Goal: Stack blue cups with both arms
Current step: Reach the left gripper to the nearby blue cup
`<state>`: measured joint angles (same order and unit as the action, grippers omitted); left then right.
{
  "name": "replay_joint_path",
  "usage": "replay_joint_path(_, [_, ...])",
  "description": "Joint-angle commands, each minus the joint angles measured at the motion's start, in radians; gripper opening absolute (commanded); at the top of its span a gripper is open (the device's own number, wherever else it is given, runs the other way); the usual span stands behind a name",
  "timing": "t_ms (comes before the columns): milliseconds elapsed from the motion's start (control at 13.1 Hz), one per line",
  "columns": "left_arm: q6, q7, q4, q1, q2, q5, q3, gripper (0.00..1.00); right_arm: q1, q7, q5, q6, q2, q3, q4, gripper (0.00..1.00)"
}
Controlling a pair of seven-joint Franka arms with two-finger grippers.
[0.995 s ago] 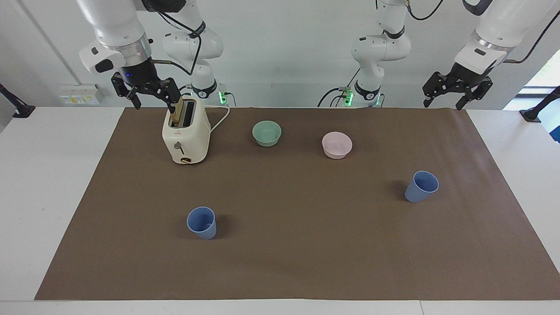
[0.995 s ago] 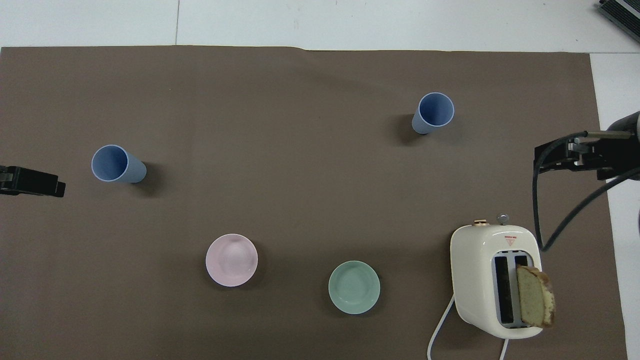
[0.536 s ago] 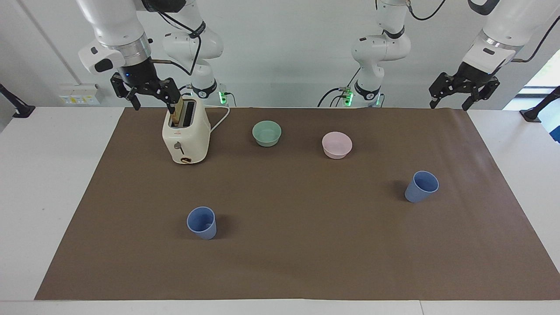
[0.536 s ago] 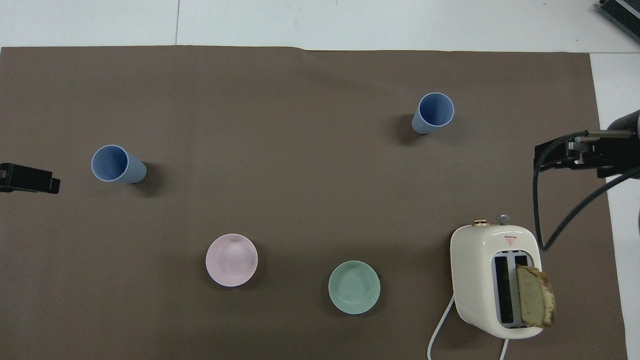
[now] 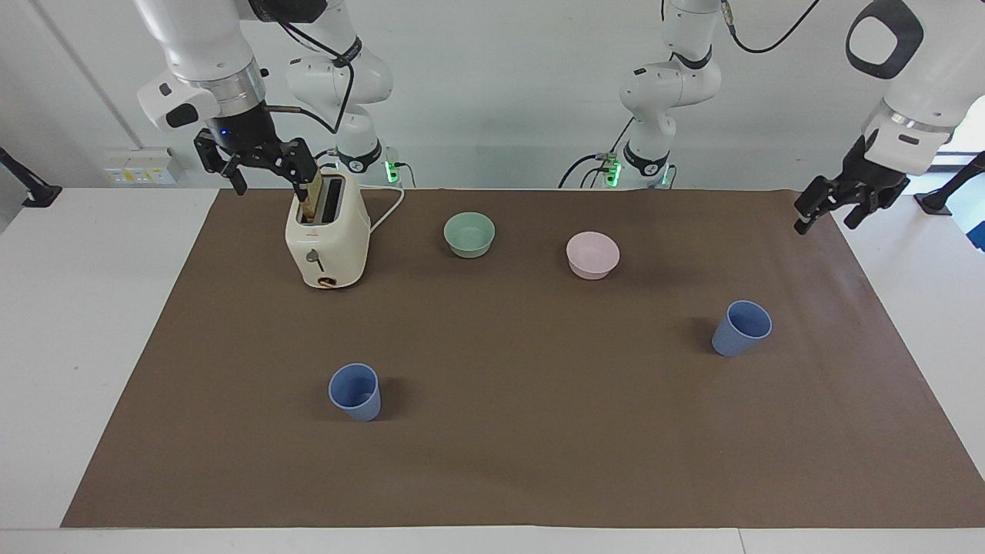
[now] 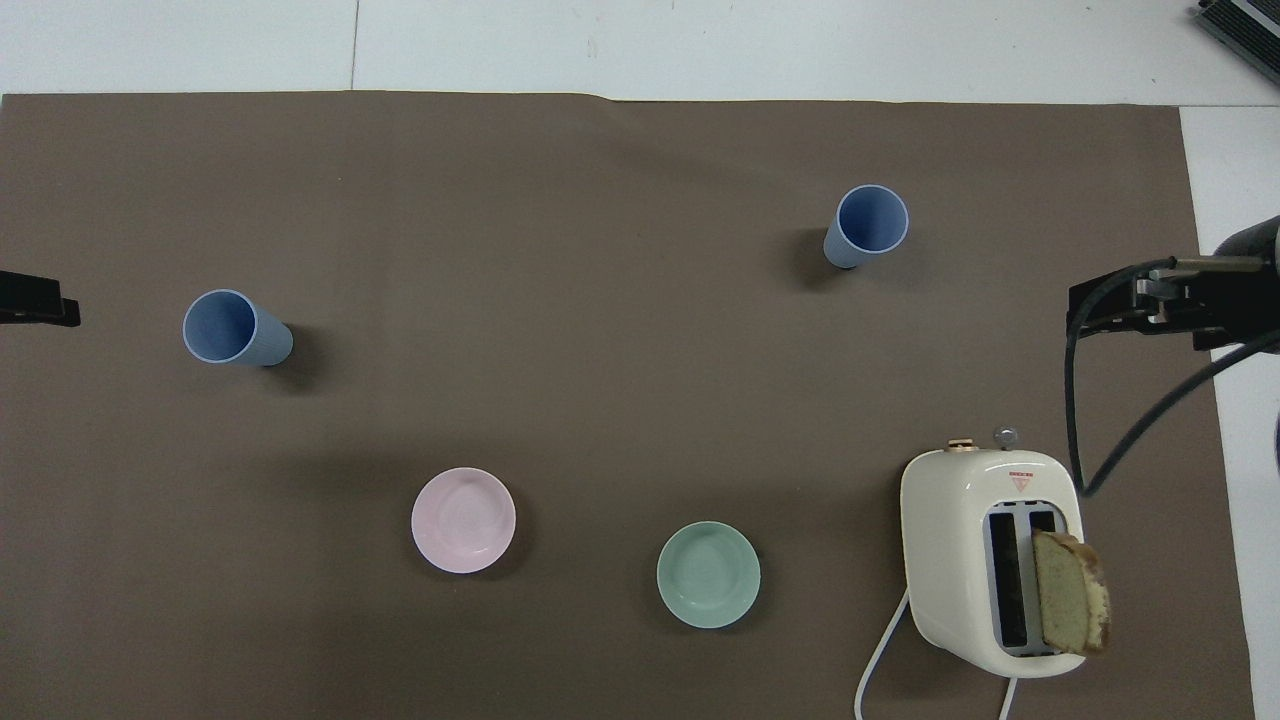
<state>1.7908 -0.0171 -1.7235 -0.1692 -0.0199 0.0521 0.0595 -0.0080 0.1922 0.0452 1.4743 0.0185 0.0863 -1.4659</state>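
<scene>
Left claw (image 5: 835,201): raised over the edge of the brown mat (image 5: 539,462) at the left arm's end of the table (image 5: 77,346), nothing between its fingers, which are spread wide. The overhead view shows only its black tip at the frame edge (image 6: 35,300). Right claw (image 5: 254,158): raised high, farther from the robots than the cream toaster (image 5: 327,238) at the right arm's end, fingers spread wide, holding nothing. A slice of bread (image 5: 312,198) stands in the toaster slot closest to this claw; no fingertip touches it. Task items: both blue cups stand upright on the mat, well apart from each other and not stacked. One blue cup (image 5: 741,328) stands toward the left arm's end, about as far from the robots as the spot below the left claw and clear of it. The other blue cup (image 5: 355,392) stands toward the right arm's end, farther from the robots than the toaster and well apart from the right claw. Other items: a pink bowl (image 5: 592,255) and a green bowl (image 5: 469,234) sit side by side between the toaster and the left arm's end, nearer to the robots than either cup. Markings: a small red triangular label on the toaster top (image 6: 1021,481); its text cannot be read. No other legible writing.
</scene>
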Motion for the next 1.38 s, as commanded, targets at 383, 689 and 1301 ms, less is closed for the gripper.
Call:
replay_joint_path(383, [0.197, -0.309, -0.141, 0.002, 0.101, 0.000, 0.010, 1.00, -0.018, -0.023, 0.004, 0.018, -0.008, 0.009, -0.013, 1.00])
replay_joint_path(689, [0.277, -0.314, -0.172, 0.010, 0.193, 0.002, 0.010, 1.00, -0.018, -0.023, 0.002, 0.018, -0.009, 0.009, -0.014, 1.00])
replay_joint_path(1301, [0.341, -0.342, -0.228, 0.008, 0.209, 0.003, 0.010, 1.00, -0.018, -0.023, 0.002, 0.018, -0.009, 0.009, -0.014, 1.00])
